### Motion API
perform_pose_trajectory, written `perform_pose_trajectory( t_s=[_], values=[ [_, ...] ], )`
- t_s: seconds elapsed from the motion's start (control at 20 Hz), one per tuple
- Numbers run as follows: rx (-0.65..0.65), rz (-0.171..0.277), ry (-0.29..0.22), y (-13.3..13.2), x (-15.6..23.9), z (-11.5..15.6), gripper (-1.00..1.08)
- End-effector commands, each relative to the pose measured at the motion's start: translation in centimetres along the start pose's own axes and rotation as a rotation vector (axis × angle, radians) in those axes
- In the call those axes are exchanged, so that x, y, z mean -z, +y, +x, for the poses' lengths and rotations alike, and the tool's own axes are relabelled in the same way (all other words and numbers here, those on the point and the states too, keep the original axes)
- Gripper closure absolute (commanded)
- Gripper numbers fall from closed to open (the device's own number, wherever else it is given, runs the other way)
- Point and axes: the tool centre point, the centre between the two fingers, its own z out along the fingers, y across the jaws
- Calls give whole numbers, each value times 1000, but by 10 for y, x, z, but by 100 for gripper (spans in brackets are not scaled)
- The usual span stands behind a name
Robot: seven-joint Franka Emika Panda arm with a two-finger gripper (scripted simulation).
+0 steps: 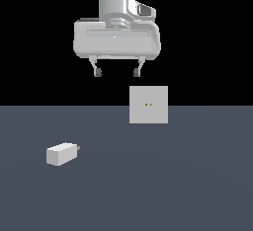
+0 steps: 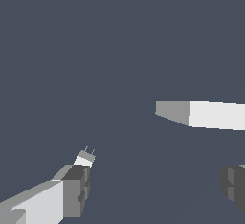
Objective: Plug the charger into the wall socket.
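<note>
The charger (image 1: 62,154), a small grey-white block with short prongs pointing toward the exterior view's right, lies on the floor at the exterior view's left. The wall socket (image 1: 148,104) is an upright light grey square plate with two tiny orange-brown holes, standing farther back and right of the charger. My gripper (image 1: 117,72) hangs open high above the floor, up and left of the socket, holding nothing. In the wrist view the charger (image 2: 85,158) peeks out beside one finger (image 2: 75,189), and the wall socket (image 2: 206,114) shows edge-on between and beyond the open gripper (image 2: 154,185).
A flat dark blue-grey floor (image 1: 188,185) spreads under everything. Behind it the background is black.
</note>
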Motion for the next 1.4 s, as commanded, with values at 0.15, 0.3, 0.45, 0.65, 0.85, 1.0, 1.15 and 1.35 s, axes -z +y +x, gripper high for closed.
perform_pose_trajectory(
  t_s=[0.15,0.3,0.45,0.65,0.85,1.0,1.15,1.35],
  values=[
    [-3,0,2,-1,-1,-1,-92],
    [-11,-2,9,-2,-3,-3,-92],
    [-25,-4,20,-5,-6,-7,-92],
    [-52,-8,42,-11,-12,-15,-92],
    [-89,-14,71,-19,-21,-24,-92],
    [-122,-19,97,-26,-30,-32,-92],
    [-157,-25,125,-34,-39,-40,-92],
    [-201,-31,160,-45,-51,-49,-92]
  ],
)
